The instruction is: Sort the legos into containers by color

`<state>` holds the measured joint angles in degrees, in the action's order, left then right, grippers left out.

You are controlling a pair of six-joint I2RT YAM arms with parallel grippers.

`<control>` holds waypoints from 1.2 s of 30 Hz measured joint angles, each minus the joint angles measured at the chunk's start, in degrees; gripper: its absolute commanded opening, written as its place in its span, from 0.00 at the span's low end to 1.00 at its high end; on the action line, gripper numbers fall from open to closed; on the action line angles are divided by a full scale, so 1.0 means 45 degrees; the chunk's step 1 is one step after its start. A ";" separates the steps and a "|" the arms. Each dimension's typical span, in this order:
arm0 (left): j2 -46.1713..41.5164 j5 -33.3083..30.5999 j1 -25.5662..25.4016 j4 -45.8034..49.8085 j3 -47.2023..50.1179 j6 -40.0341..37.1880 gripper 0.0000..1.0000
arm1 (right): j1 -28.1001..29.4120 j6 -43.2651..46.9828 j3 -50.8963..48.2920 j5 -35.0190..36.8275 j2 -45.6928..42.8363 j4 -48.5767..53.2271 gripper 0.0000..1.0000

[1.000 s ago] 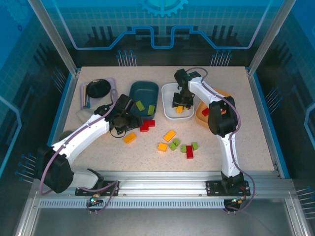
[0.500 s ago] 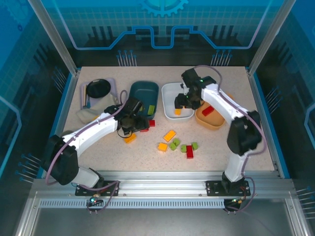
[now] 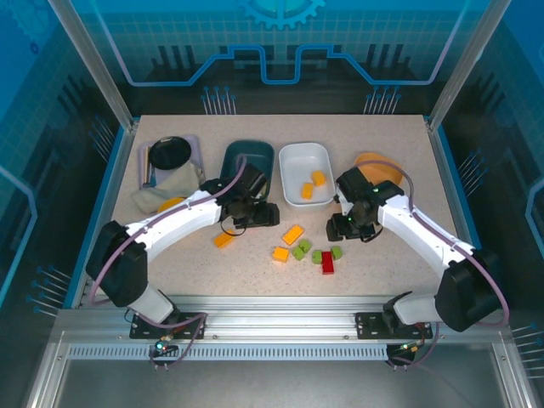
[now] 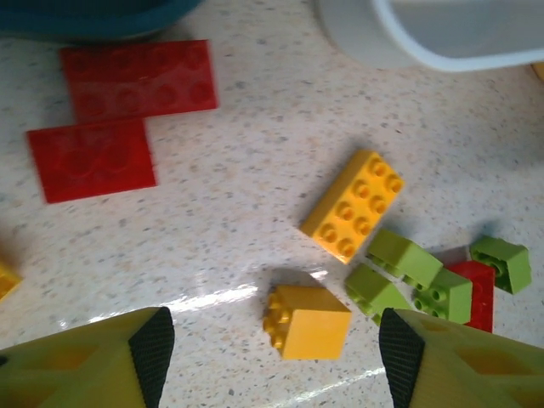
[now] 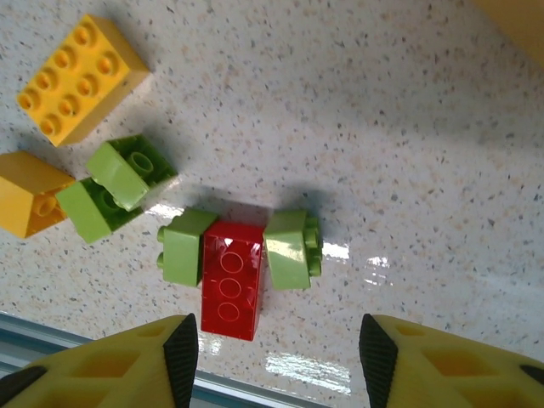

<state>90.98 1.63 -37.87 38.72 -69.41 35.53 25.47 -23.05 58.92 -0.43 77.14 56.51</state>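
Gaping in close-ups, left gripper (image 4: pixel 274 350) over yellow brick (image 4: pixel 308 321), right gripper (image 5: pixel 278 350) over red brick (image 5: pixel 230 289)

No legible text or markings

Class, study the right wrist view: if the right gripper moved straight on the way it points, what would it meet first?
Probably the red brick, lying just ahead of the open right gripper with green bricks on both sides. Depth is unclear; it might touch bare table first.
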 measured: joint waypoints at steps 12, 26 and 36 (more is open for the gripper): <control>0.3764 0.0767 -0.2064 0.0597 -0.3842 -0.1608 0.59 | -0.0063 -0.0486 -0.0107 0.0437 -0.2205 0.0272 0.57; 0.6470 0.0801 -0.2788 0.2399 -0.5571 -0.2662 0.56 | -0.1311 -0.0534 -0.0777 0.0345 -0.4930 0.0831 0.61; 0.7184 0.0607 -0.3041 0.2769 -0.6067 -0.2997 0.49 | -0.1569 -0.0534 -0.0777 0.0165 -0.4867 0.0816 0.60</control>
<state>123.31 4.36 -51.55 51.18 -96.71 22.04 18.41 -25.45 55.42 0.32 55.24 60.18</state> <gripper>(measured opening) 0.488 0.605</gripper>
